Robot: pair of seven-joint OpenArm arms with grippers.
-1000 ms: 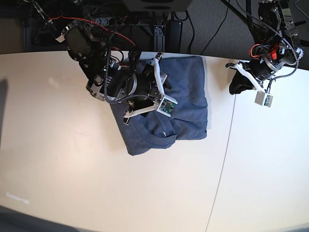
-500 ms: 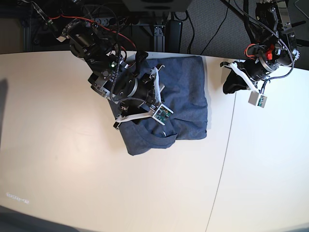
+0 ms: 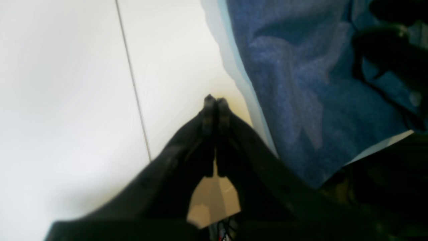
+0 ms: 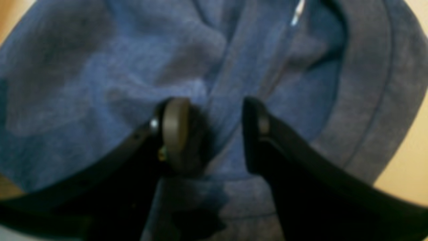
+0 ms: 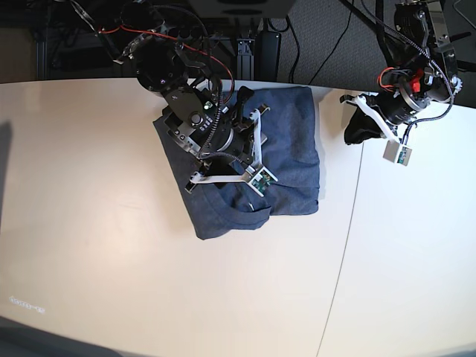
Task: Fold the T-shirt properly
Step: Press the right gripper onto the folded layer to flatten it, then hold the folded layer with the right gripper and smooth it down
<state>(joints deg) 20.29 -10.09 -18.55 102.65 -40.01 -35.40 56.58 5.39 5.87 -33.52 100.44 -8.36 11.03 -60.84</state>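
The slate-blue T-shirt (image 5: 294,149) lies folded into a rough rectangle at the back middle of the table. My right gripper (image 5: 236,149) hangs over its left half. Up close, my right gripper (image 4: 214,130) is open, its fingertips (image 4: 175,129) well above the T-shirt (image 4: 100,67) with a raised fold of cloth running between them. My left gripper (image 5: 355,132) is off the shirt's right edge, over bare table. In the left wrist view my left gripper (image 3: 214,100) is shut with nothing in it, and the T-shirt (image 3: 301,100) lies to its right.
A thin seam (image 5: 349,223) runs through the pale table top (image 5: 111,245) just right of the shirt. Dark equipment and cables (image 5: 245,37) stand behind the table's back edge.
My right arm has swung round over the shirt, its gripper now further right and turned. My left gripper drew slightly left toward the shirt's edge, then stayed still and shut.
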